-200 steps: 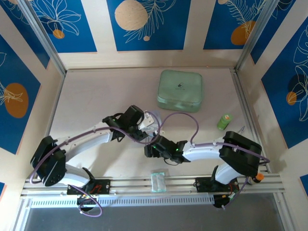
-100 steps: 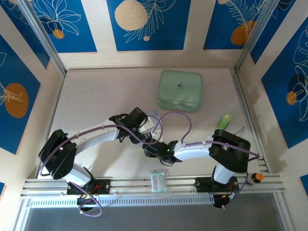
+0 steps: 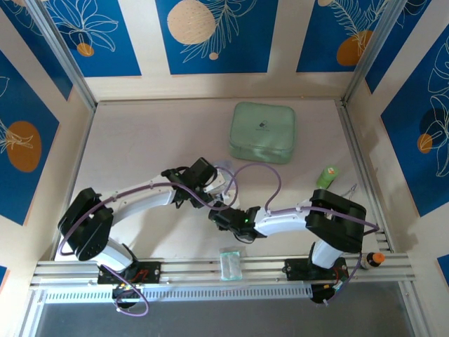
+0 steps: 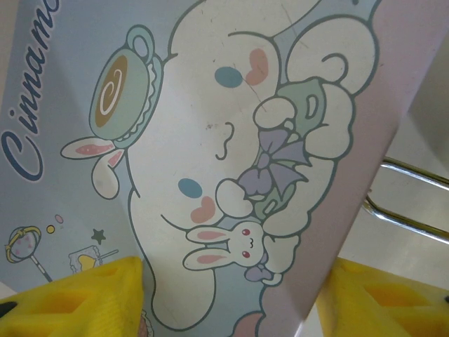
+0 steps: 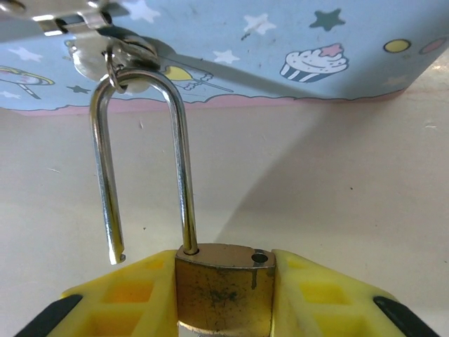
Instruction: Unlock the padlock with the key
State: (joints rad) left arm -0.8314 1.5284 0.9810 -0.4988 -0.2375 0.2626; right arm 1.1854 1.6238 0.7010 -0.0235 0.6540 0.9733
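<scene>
Right tool (image 5: 224,281) has closed, clenching the one padlock (image 5: 223,298) toward the front edge of the desk (image 3: 140,140); left tool (image 4: 228,295) straddles one tin (image 4: 231,140), grip unclear.

The top view looks down from high above and behind, across the whole tabletop (image 3: 140,140). Both wrist views sit very close to the cartoon tin (image 4: 70,175): the left faces its lid, the right faces the padlock (image 5: 223,295) at its side.

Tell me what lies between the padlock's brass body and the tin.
In the right wrist view, the silver shackle spans that gap: one leg in the brass body, the other hanging free, its bend hooked through the hasp of the tin.
</scene>
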